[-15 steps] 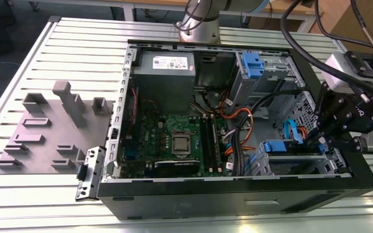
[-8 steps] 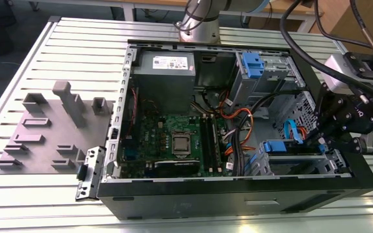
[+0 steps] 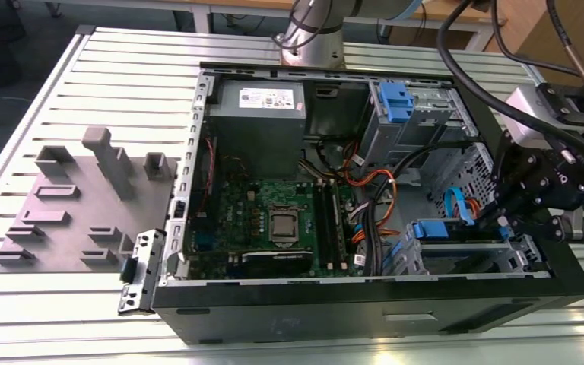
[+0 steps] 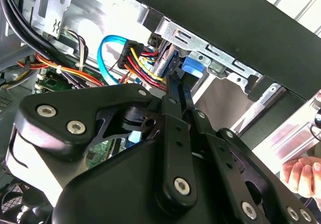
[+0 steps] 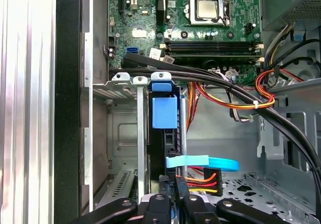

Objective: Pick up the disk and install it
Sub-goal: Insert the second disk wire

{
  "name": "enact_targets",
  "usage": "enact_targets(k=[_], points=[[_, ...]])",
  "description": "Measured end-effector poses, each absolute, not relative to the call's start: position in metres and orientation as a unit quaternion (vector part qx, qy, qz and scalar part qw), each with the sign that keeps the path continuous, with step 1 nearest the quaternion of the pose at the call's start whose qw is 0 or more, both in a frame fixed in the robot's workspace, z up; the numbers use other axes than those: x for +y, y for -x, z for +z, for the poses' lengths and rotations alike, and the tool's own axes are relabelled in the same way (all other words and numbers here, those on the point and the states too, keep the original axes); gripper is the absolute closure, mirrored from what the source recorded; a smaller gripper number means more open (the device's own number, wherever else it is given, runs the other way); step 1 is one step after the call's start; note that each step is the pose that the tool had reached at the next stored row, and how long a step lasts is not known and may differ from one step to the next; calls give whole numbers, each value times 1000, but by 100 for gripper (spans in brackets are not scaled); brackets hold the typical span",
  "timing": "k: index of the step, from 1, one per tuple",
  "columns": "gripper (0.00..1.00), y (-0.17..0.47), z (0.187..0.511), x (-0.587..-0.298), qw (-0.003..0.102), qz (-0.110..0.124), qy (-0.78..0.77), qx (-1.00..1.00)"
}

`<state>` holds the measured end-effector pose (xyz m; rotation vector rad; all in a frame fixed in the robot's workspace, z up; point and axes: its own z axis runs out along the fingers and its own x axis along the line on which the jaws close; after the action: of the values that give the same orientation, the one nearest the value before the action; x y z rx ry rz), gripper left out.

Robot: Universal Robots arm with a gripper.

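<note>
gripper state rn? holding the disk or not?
Gripper: fingers shut on the disk, which stands on edge in the drive bay at the case's front corner.
Hand: bare, holding nothing, beside the case.

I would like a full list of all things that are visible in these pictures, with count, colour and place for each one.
computer case: one, black, open, lying on the slatted table.
slatted table: one, silver metal, under everything.
motherboard: one, green, on the case floor.
power supply: one, grey with a white sticker, at the case's far end.
disk: one, in a blue carrier, standing in the drive bay at the case's near corner, on the exterior view's right.
blue bracket: one, in the far drive bay.
flat cable: one, light blue, beside the disk.
wire bundle: one, red, orange, yellow and black, crossing the case.
grey fixture: one, on the table at the exterior view's left.
person's hand: one, beyond the case.
end effector: one, black, at the disk's end.
</note>
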<state>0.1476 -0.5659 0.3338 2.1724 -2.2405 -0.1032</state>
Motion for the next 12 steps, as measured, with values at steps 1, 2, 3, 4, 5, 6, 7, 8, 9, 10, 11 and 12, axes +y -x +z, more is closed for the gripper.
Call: enact_targets(k=[1,2,3,4,5,6,7,8,9,10,11,12], points=[[84,-148,333,-566,10,-33,-696,-718],[84,-148,333,-566,10,-33,-696,-718],[84,-148,332,-566,10,-33,-696,-718],[84,-148,332,-566,10,-33,-696,-718],[84,-148,332,-566,10,-33,-696,-718],[84,-148,332,-566,10,-33,-696,-718],[84,-148,332,-566,10,-33,-696,-718],[84,-148,332,-566,10,-33,-696,-718],[84,-148,331,-566,9,-33,-696,-718],[84,-148,331,-566,10,-33,-696,-718],[84,-147,331,-566,10,-33,-696,-718],[84,-148,331,-566,10,-33,-696,-718]])
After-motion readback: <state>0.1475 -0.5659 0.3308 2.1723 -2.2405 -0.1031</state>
